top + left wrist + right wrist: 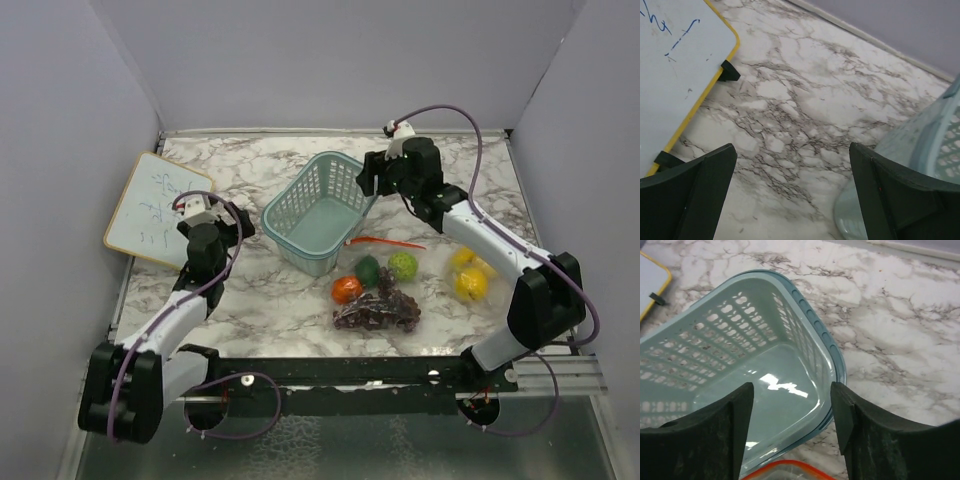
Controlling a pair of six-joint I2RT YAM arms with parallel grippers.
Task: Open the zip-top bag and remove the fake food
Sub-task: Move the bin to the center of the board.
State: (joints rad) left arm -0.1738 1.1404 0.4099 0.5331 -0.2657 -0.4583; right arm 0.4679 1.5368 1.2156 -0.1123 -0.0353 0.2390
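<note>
The zip-top bag shows as a clear sheet with an orange-red zip strip (pixel 385 242), lying right of the teal basket (pixel 318 212). Just in front of the strip sit the fake food pieces: an orange (pixel 347 290), a dark green piece (pixel 368 270), a lime (pixel 403 265) and purple grapes (pixel 378 311) under shiny plastic. Yellow fruits (pixel 470 277) lie further right. My right gripper (pixel 368 182) hovers over the basket's right rim (pixel 812 322), jaws apart and empty (pixel 792 405), the bag's red edge (pixel 785 469) below. My left gripper (pixel 236 226) stands open (pixel 792 167) left of the basket.
A yellow-framed whiteboard (pixel 150 210) lies at the far left, its corner near my left gripper (pixel 675 60). The basket's side (pixel 935 145) is close to the left gripper's right finger. Grey walls close in the marble table (pixel 470 170) on three sides.
</note>
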